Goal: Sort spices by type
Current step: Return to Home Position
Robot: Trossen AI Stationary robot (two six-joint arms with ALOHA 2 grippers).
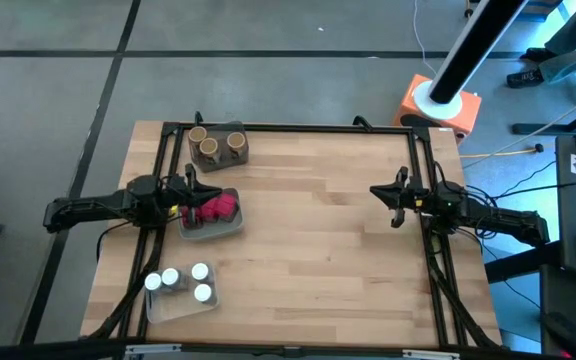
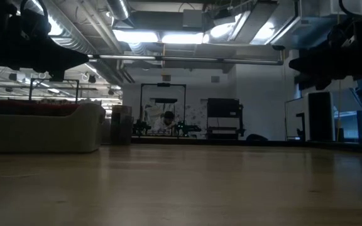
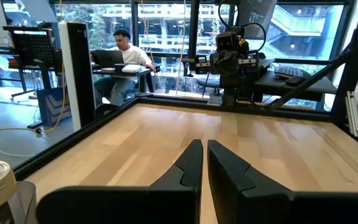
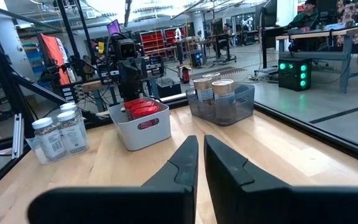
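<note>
Table, trays, sorted spices

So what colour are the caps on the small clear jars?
White; the small clear jars show it best in the high view.

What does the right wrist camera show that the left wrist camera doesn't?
Only the right wrist view: white-capped jars, red packets in a grey tray, the left arm behind them. Only the left wrist view: the right arm across the table, a person at a laptop beyond. Both: the wooden table, brown-topped jars, and a shut gripper up front, the right gripper and the left gripper respectively.
</note>
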